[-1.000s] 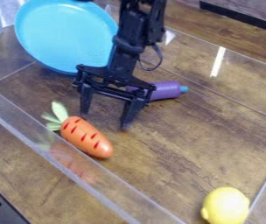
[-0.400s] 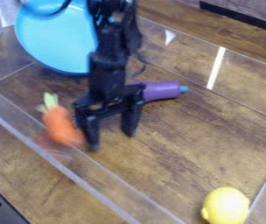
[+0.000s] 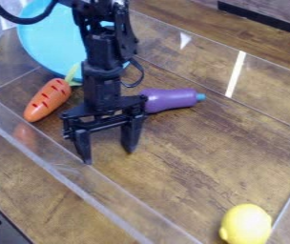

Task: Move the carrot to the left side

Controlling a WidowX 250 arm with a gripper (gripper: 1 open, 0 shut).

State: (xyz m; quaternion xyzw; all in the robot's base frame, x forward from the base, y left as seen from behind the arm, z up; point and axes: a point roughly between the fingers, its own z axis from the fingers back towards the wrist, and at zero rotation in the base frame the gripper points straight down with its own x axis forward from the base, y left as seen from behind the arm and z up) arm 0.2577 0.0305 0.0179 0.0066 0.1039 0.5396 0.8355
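The carrot (image 3: 43,101) is orange with a green top and lies on the wooden tabletop at the left, just in front of the blue plate. My gripper (image 3: 107,143) points down at the table to the right of the carrot and a little nearer the camera. It is open, and nothing sits between its two black fingers (image 3: 81,145). There is a small gap between the carrot and the left finger.
A purple eggplant (image 3: 168,98) lies just right of the arm. A yellow lemon (image 3: 246,225) sits at the front right corner. The blue plate (image 3: 46,43) is at the back left. A clear plastic wall (image 3: 33,143) runs along the front left edge.
The carrot has shifted from the front middle up to the left, near the plate. The gripper has moved left and rolled, staying open.
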